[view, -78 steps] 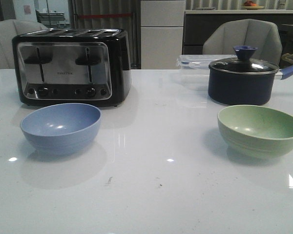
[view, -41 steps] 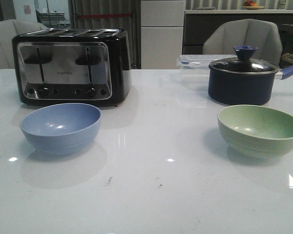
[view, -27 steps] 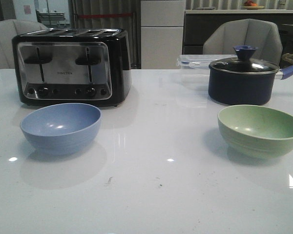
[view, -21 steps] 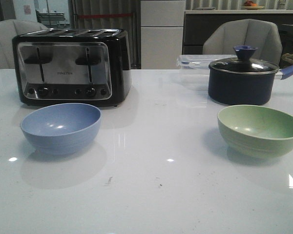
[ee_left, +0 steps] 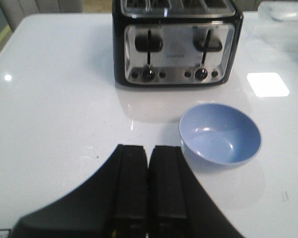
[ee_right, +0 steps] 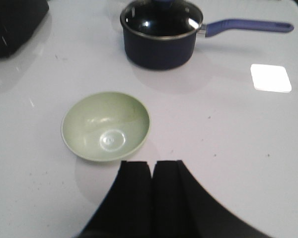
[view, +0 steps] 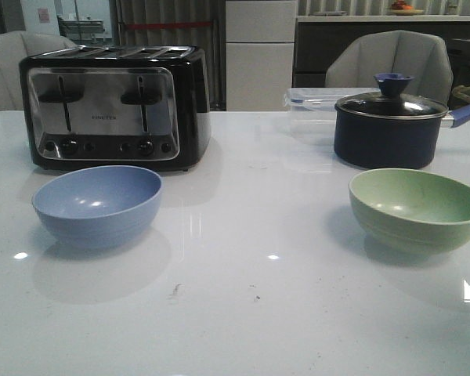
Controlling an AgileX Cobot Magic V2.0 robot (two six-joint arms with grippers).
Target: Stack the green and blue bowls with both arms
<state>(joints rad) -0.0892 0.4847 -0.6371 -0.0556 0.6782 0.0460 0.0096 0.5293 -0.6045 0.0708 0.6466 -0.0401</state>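
Far left on the glossy white counter [view: 243, 313]: pale periwinkle blue matte bowl [view: 97, 205], upright, just before the black and steel toaster [view: 114, 106]. In front of it and to its left, left gripper [ee_left: 148, 153], jaws clenched, nothing held. Well apart to the right: pale sage green bowl [view: 417, 208], near the dark navy pot [view: 390, 125]. Right gripper [ee_right: 153, 167] likewise clenched, empty. Nothing stacked yet; bowls split, seemingly one per arm.
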